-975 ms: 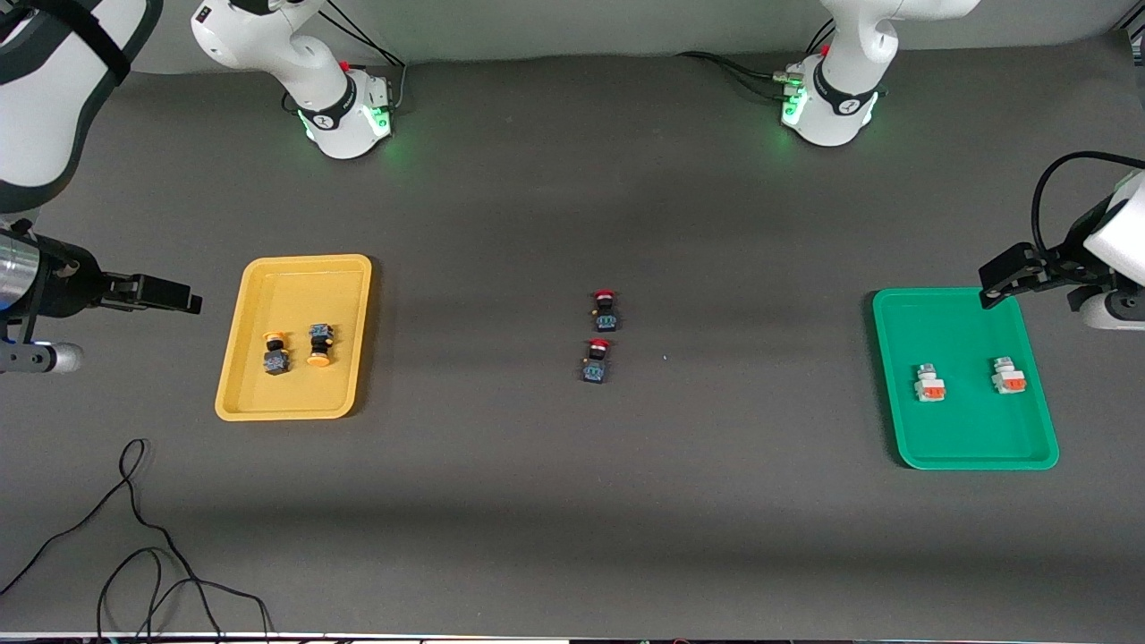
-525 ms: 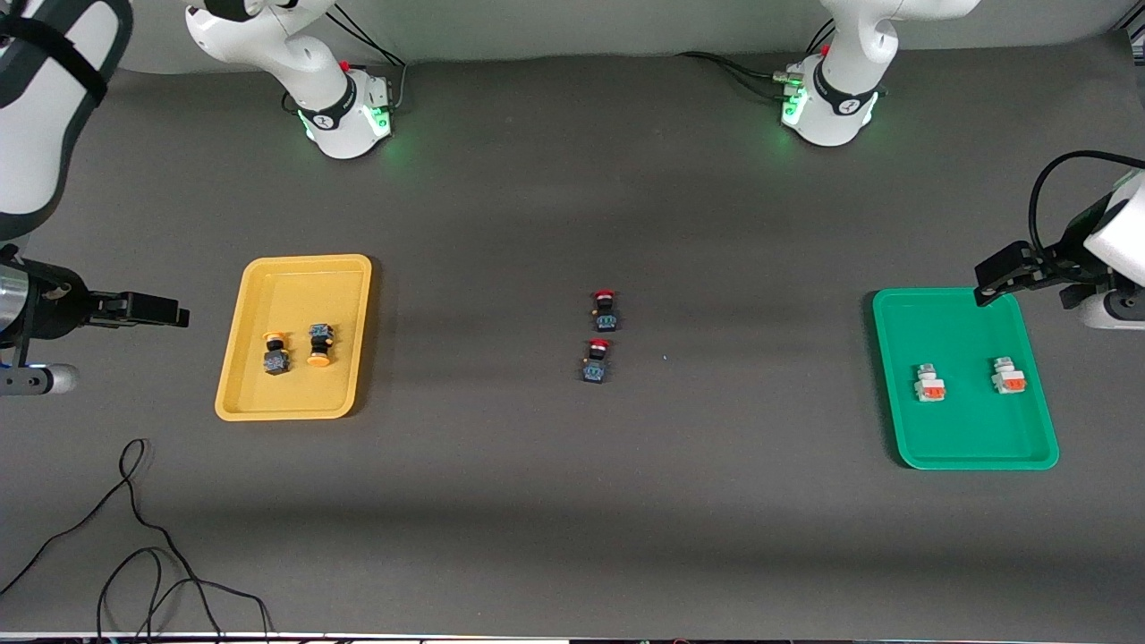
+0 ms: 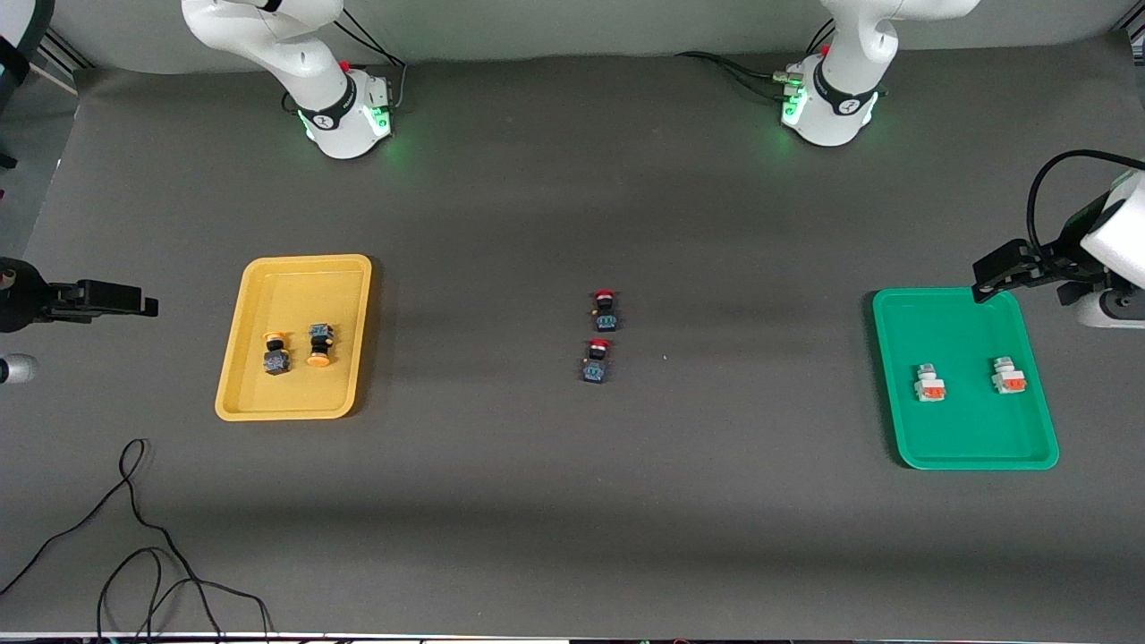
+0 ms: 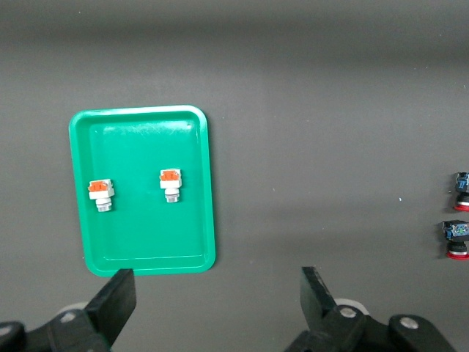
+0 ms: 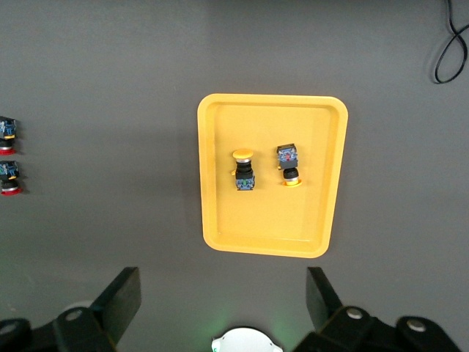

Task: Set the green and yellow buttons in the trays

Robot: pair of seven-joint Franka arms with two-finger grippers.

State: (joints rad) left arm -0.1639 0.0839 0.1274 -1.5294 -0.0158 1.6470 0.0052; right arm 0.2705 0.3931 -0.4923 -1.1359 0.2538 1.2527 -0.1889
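Sitting in the yellow tray (image 3: 234, 353) and green tray (image 3: 894, 394), the four small hard buttons (image 3: 276, 354) look light, best pinched by their blocky sides, while the left gripper (image 4: 216, 304) over the green tray's edge and right gripper (image 5: 223, 301) past the yellow tray hang wide open and empty

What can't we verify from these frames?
- Right gripper: the front view cuts the arm off at the edge.
- Left gripper: wrist partly out of frame in the front view; only its fingertips show in the left wrist view.
- White buttons in the green tray: markings too small to read.
- Red-capped buttons: clipped by the right wrist view's edge.
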